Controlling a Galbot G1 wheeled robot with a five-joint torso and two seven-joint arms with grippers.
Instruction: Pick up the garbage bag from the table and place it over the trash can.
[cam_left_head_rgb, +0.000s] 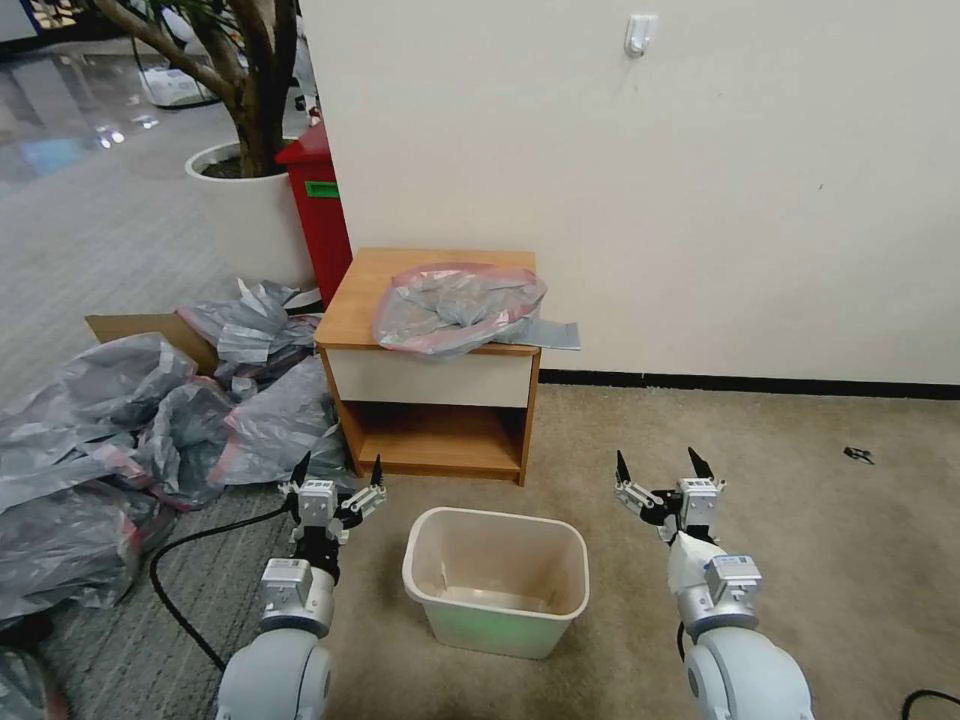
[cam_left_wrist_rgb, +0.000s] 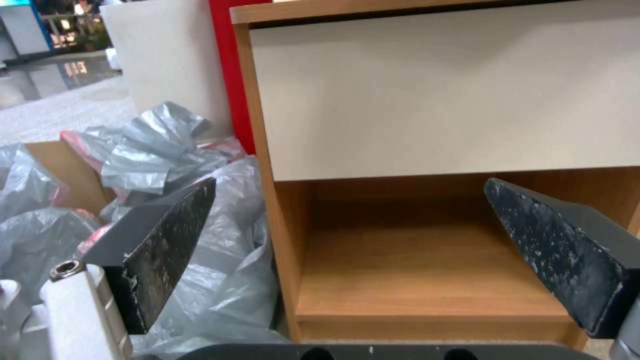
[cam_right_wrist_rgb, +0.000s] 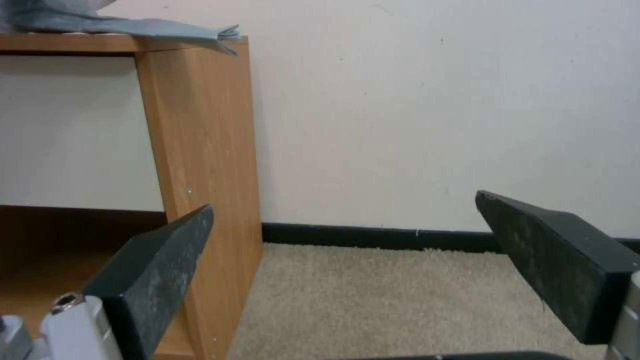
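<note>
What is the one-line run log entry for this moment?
garbage bag: on nightstand | trash can: unlined | left hand: open, low | right hand: open, low

bag heap (cam_left_head_rgb: 110, 450): grey plastic bags with pink-red bands, piled on the floor at far left
cardboard (cam_left_head_rgb: 150, 328): flat brown piece, partly under the heap
plant pot (cam_left_head_rgb: 250, 215): big white round pot with a tree trunk, behind the heap
red cabinet (cam_left_head_rgb: 318, 210): box-shaped, between pot and wall
cable (cam_left_head_rgb: 180, 590): black, looping on grey carpet
wall hook (cam_left_head_rgb: 639, 34): white, high on the wall
debris (cam_left_head_rgb: 858, 455): small dark scrap on beige carpet, right
</note>
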